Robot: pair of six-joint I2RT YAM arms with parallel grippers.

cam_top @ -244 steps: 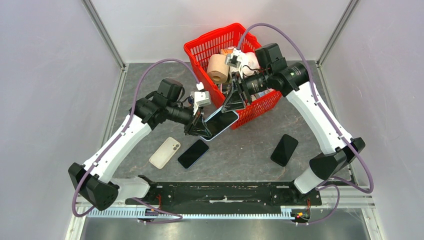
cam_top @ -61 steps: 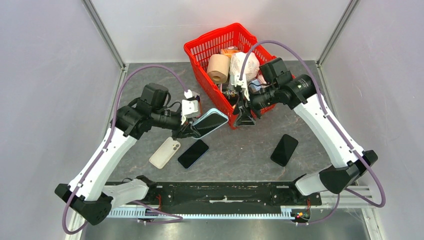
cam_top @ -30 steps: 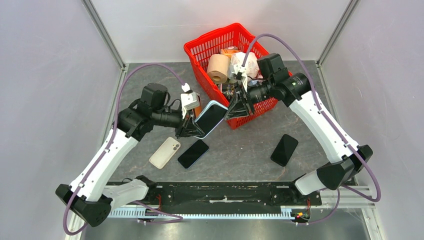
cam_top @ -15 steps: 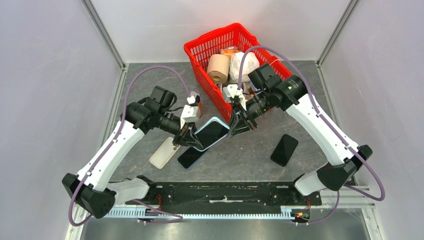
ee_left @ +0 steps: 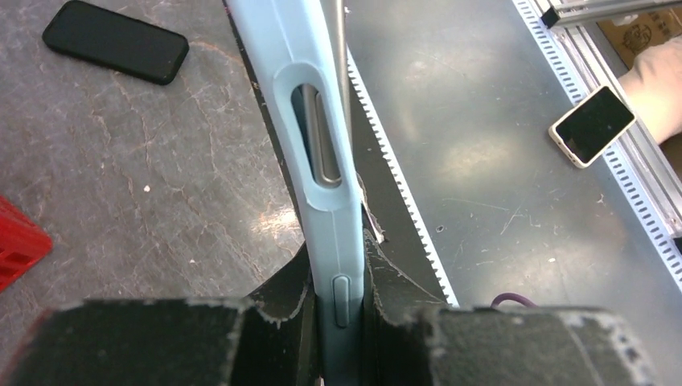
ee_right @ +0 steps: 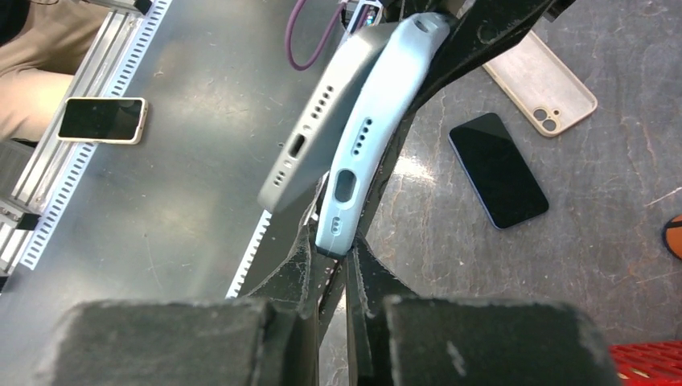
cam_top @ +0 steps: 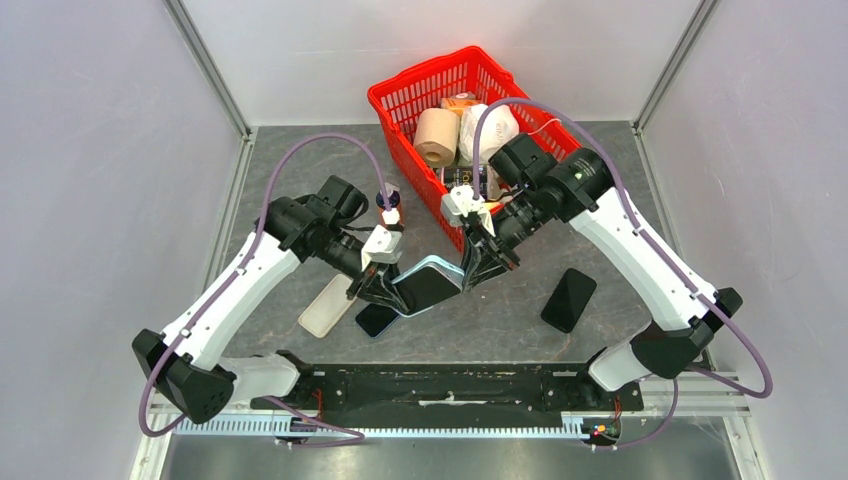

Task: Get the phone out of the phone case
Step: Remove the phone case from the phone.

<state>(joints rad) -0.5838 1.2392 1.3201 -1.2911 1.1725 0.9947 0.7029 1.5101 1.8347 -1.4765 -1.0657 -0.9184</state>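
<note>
Nearest the arms' bases, well in front of the red basket [cam_top: 398, 98] and toward its right, a bare black phone [cam_top: 568, 299] lies flat on the desk [cam_top: 490, 325]. Toward the basket's left front lies a beige case [cam_top: 326, 305], with another black phone [cam_top: 372, 320] just beside it.

Closer to the basket, just in front of its near corner, the light blue phone case [cam_top: 432, 264] hangs above the desk between both arms. The left jaws are closed tight on one long side of it. The right jaws pinch the case's port end. There the grey phone [ee_right: 310, 145] stands apart from the case, and the two meet again at the far end.

Inside the basket sit a toilet roll [cam_top: 436, 136], a white bag [cam_top: 490, 128] and an orange packet [cam_top: 458, 101]. The right arm partly hides some dark items by the front wall.
</note>
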